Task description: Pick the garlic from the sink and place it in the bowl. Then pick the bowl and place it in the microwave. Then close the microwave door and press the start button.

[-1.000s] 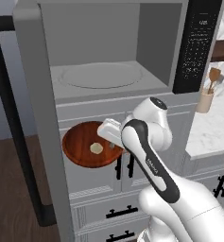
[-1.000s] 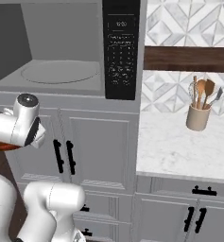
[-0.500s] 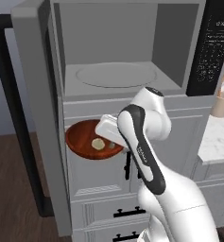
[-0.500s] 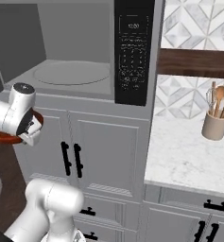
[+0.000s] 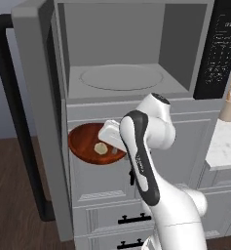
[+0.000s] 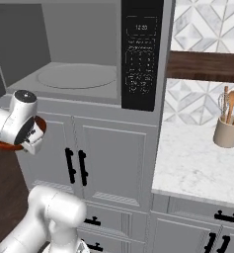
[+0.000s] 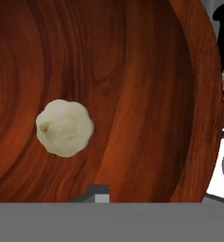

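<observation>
door (image 5: 36,122): swung wide open at far left, black handle bar on outer edge, edge-on to left base view.
bowl (image 5: 90,144): held in mid-air below cavity floor, in front of upper cabinet face, between door and arm; roughly level, slight tilt possible.
garlic (image 5: 101,148): loose inside bowl, right of centre in left base view; in hand view (image 7: 64,127) resting on wood, well off rim.
gripper (image 5: 116,146): at bowl's near-right rim; closed on rim, judging by bowl hanging unsupported; fingers themselves mostly hidden, one grey tip just visible at bottom of hand view.
microwave (image 5: 136,49): cavity open, white turntable (image 5: 121,77) bare, control panel (image 6: 140,54) on right.
arm: rising from base, elbow folded high in front of cabinet, forearm dropping back to left, wrist turned so hand camera faces into bowl; in right base view hand sits at far left with bowl's rim (image 6: 39,126) peeking behind it.
step, judged: carrying bowl toward cavity; needs lift above cavity floor, then push inward.
risk 1: bowl below ledge level; forward move without enough lift likely to knock rim on cavity's front edge.
risk 2: single-side rim grip; bowl could pivot or slip, garlic rolling out.
risk 3: open door close at left; sideways swing could clip it.
utensil crock (image 6: 227,132): on counter, far right, well apart from work.
</observation>
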You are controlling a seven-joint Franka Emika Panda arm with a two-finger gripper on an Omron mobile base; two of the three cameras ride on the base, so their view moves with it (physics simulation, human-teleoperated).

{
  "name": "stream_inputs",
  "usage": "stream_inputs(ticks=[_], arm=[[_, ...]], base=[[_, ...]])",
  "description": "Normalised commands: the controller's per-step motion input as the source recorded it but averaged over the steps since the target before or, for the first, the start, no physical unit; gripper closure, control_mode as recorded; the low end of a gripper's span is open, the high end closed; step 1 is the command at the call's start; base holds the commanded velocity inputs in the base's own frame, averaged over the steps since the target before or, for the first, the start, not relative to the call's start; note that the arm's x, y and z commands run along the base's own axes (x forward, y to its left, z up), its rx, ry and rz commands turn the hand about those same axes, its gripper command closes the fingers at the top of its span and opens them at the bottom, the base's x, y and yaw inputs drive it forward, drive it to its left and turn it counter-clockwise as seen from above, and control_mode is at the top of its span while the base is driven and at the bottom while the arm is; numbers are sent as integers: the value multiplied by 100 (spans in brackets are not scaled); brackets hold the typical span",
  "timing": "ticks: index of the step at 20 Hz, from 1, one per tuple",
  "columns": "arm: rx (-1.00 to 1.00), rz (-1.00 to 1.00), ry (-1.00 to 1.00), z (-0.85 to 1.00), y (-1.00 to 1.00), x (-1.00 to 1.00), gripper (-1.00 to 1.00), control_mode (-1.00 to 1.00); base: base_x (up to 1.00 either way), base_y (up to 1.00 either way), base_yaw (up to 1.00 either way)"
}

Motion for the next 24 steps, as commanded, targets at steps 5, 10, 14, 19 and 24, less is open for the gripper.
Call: stream_inputs(ticks=[5,10,14,19,24], arm=[[0,0,0,0,0,0,100,100],[5,0,-10,1,-10,-37,100,-100],[12,0,-29,38,-40,-100,100,-100],[9,-2,-16,48,-40,-78,100,-100],[14,-9,-1,38,-87,-39,100,-100]], base=[[0,0,0],[-14,0,0],[0,0,0],[0,0,0],[0,0,0]])
